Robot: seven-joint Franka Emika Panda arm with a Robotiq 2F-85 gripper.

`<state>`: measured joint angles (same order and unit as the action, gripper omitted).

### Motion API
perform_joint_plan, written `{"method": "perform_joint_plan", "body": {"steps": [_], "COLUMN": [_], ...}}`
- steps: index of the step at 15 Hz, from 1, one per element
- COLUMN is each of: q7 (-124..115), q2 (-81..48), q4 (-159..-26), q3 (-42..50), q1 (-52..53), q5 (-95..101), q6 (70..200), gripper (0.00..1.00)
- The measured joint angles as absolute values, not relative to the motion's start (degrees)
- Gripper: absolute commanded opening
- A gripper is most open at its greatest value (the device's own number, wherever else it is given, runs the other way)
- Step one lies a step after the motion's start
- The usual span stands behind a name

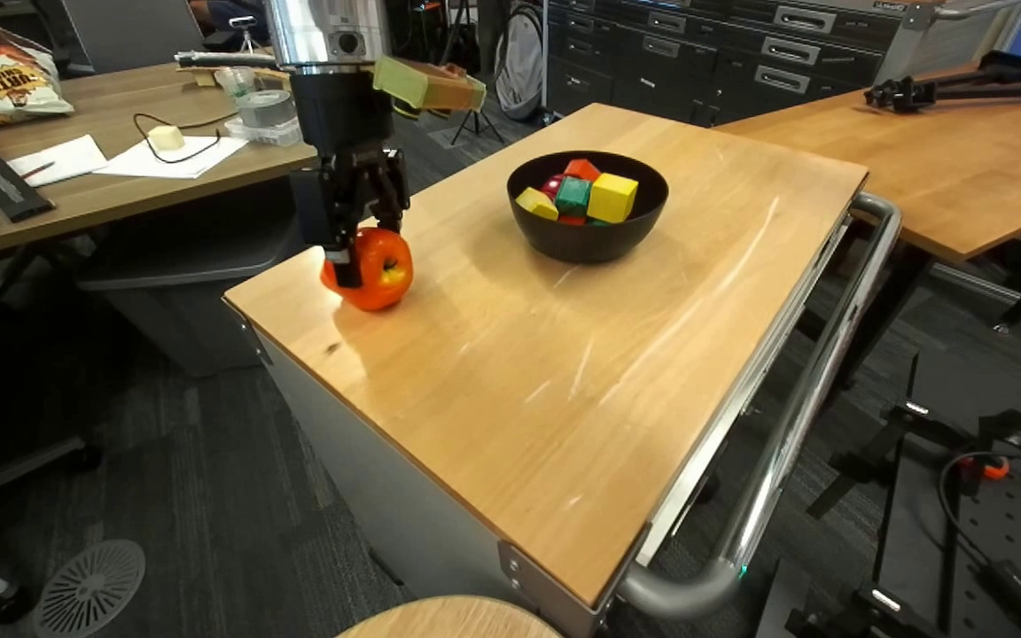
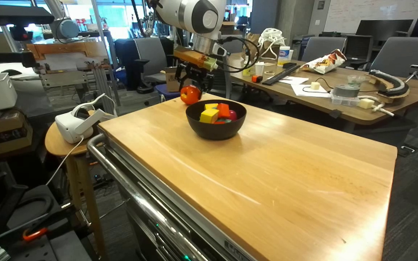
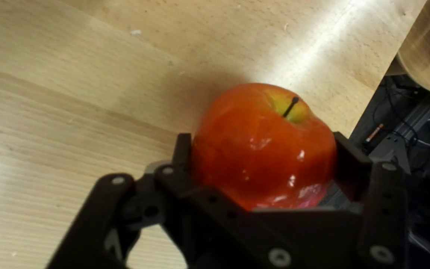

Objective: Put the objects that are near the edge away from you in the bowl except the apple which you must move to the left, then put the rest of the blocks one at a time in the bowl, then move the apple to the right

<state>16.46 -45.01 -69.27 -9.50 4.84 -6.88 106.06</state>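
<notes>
black pincer (image 3: 265, 155) points down near an edge of the broad wooden tabletop (image 1: 475, 399), which also bears the wide black bowl (image 1: 588, 244), upright and apart from the pincer. clamped between the two fingers (image 3: 182, 153), one against each side, is the round red-orange apple (image 3: 245, 168); whether its underside touches the tabletop is hard to tell. smaller than that, inside the bowl, lie two yellow blocks (image 1: 613, 197), a green block (image 1: 573, 196), a red-orange block (image 1: 581, 168) and a partly covered dark red toy fruit (image 1: 552, 185).

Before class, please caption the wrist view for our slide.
The tool grips the apple near the edge of the table.
</notes>
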Motion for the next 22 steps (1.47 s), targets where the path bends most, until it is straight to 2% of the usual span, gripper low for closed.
{"method": "perform_joint_plan", "body": {"steps": [5,11,18,22], "q7": [14.6,14.7,14.6,13.9], "q2": [-44.9,-37.9,-28.2,-25.7], "q4": [-67.3,-69.5,-86.2,-96.1], "q3": [-8.7,-6.2,-0.8,2.6], "q1": [4.1,-4.3,-14.3,-15.6], "q5": [-7.1,-8.7,-12.7,-12.5], "q6": [107.1,118.8,140.8,147.1], "gripper": [0.6,0.6,0.6,0.6]}}
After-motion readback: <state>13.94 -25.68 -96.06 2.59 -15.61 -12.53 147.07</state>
